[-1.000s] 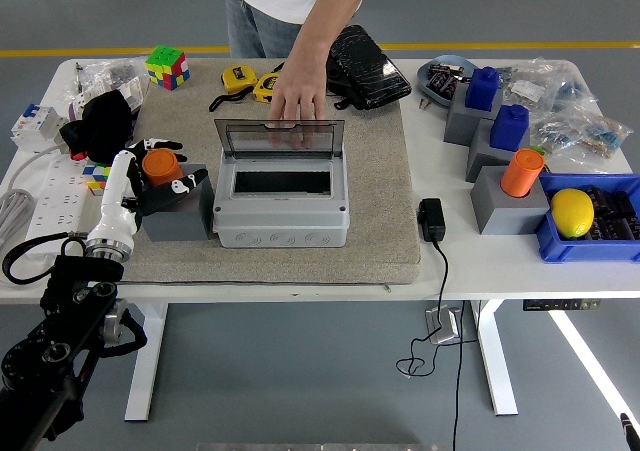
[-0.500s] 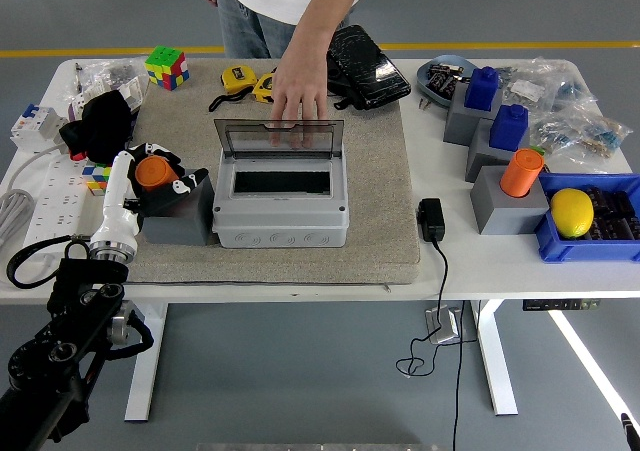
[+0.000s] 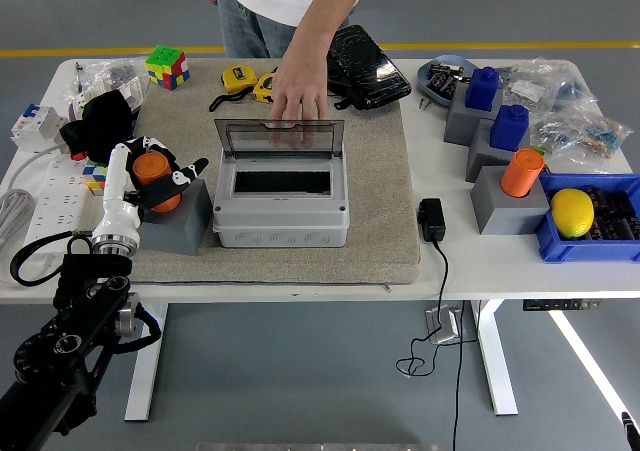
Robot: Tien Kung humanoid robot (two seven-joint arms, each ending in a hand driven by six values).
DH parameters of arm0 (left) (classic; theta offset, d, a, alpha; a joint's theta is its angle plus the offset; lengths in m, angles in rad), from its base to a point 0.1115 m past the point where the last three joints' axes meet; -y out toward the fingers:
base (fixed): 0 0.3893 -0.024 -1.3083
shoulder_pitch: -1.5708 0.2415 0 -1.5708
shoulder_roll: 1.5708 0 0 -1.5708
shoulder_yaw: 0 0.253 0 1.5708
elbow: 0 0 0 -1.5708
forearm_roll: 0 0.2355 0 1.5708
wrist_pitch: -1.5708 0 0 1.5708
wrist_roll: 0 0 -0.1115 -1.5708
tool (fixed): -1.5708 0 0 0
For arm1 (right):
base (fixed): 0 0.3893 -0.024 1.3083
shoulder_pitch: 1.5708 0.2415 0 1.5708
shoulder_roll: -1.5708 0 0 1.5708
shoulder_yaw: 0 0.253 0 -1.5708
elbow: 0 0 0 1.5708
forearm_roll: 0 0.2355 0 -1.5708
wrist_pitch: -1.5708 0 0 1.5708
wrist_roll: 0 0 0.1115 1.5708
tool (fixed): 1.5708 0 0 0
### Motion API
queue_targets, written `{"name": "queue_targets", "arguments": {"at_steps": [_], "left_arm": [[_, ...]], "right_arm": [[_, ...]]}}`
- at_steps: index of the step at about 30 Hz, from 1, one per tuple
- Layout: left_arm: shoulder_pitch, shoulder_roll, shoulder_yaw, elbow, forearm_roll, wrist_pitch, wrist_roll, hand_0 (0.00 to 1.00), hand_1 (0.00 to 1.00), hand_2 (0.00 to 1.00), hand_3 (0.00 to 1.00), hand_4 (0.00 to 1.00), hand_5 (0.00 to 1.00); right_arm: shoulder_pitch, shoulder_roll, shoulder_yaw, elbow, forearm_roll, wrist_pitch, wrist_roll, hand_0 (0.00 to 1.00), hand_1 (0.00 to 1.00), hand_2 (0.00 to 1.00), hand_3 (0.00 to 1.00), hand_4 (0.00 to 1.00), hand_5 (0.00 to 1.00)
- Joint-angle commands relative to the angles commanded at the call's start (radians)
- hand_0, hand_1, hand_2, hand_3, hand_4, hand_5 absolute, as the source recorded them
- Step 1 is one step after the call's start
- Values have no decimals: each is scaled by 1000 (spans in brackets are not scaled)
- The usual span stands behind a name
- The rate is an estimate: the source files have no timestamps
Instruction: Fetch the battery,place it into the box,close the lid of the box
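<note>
The left hand's fingers (image 3: pixel 178 179) are wrapped around the orange battery (image 3: pixel 152 168), which sits on the grey holder block (image 3: pixel 180 227) just left of the grey box (image 3: pixel 281 207). The box's clear lid (image 3: pixel 280 136) stands open. A person's hand (image 3: pixel 298 99) rests on the lid's far edge.

No text or label is legible anywhere.

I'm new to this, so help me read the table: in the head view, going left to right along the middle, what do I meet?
Left hand on orange battery → grey box → black adapter → another orange battery → yellow lemon.
</note>
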Motion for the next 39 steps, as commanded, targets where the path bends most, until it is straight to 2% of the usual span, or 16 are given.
{"name": "queue_targets", "arguments": {"at_steps": [15,16,21,22,26,30,35,39], "left_arm": [[2,10,6,-10,14,3,12,135,152,168,162,998,133],[2,12,7,-13,17,3,14,124,146,165,158,961,121],[1,26,5,-33,34,2,27,124,146,165,158,961,121],[1,28,5,-37,38,1,30,114,133,152,145,878,118],[1,39,-1,-57,69,7,43,114,133,152,145,878,118],[9,58,-4,-107,147,25,74,107,131,148,142,857,131],[23,82,-26,-203,310,50,141,107,129,148,142,838,144],[39,87,-51,-265,426,74,179,107,129,148,142,838,144]], "right_arm": [[-11,0,5,0,2,-2,2,821,807,769,788,998,998],[-11,0,3,0,5,-3,3,821,807,769,788,998,998],[-13,2,5,0,7,-2,3,821,807,769,788,998,998],[-13,2,6,0,6,-3,3,827,807,769,788,998,998],[-12,1,7,0,8,-5,3,827,807,769,788,998,998],[-8,1,9,0,8,-7,6,826,808,769,788,998,998],[-5,-1,14,0,7,-5,4,826,808,769,788,998,998],[-6,-3,33,0,-11,-3,-3,826,808,769,788,998,998]]}}
